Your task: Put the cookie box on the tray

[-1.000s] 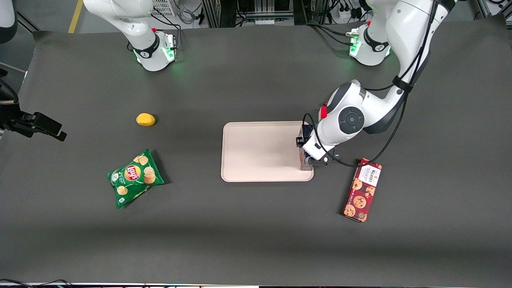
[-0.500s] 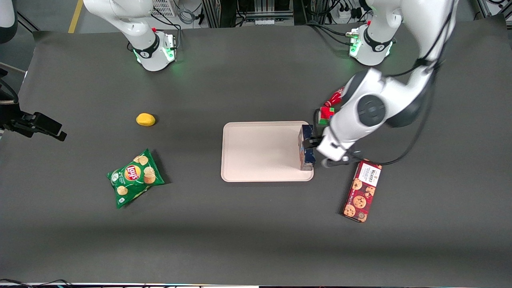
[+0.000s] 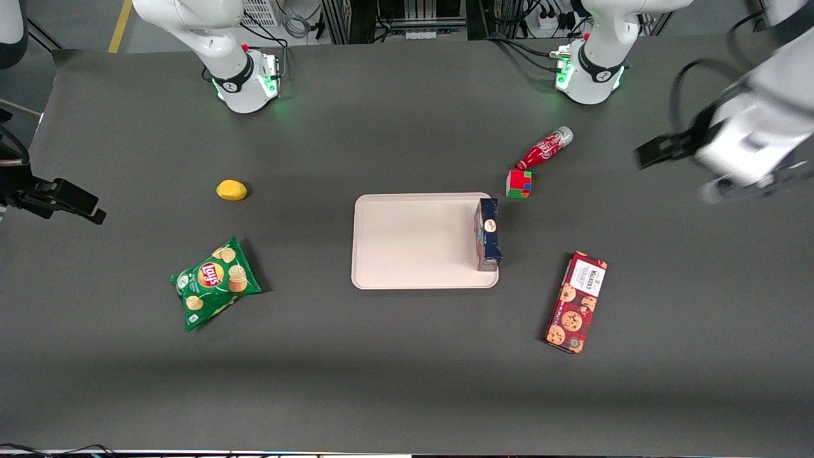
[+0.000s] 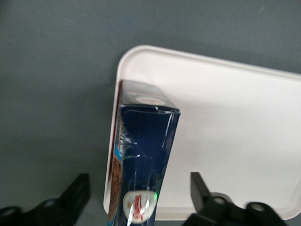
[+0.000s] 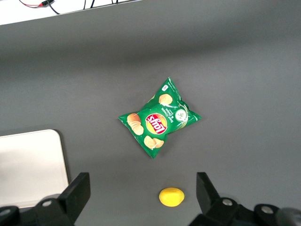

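The cookie box, navy blue with a round white logo, stands on its narrow side on the pinkish-beige tray, along the rim toward the working arm's end. My left gripper hangs above the table well toward the working arm's end, apart from the box. In the left wrist view the cookie box rises from the tray between the spread fingers of the gripper. The gripper is open, with a gap on each side of the box.
A long red cookie box lies nearer the camera, beside the tray. A red bottle and a coloured cube lie farther away. A green chips bag and a yellow lemon lie toward the parked arm's end.
The gripper has let go of the cookie box, risen and swung away toward the working arm's end. The box stays standing on the tray; the bottle and cube are uncovered.
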Robot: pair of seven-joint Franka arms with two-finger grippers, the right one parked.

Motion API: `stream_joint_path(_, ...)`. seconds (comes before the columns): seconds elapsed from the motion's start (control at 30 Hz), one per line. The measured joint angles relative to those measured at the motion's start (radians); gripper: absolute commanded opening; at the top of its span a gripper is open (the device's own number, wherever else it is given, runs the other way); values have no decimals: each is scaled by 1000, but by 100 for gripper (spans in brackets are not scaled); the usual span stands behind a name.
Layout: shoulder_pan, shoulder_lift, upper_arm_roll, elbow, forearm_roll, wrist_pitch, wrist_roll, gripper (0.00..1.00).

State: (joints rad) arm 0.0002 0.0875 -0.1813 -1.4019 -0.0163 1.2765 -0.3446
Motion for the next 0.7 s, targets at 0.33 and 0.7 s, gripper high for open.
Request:
stream_joint_path(0.33, 7, -194, 133, -80, 28, -106, 246, 100)
stream_joint_path(0.7, 6, -409, 148, -471, 35, 126, 282, 100)
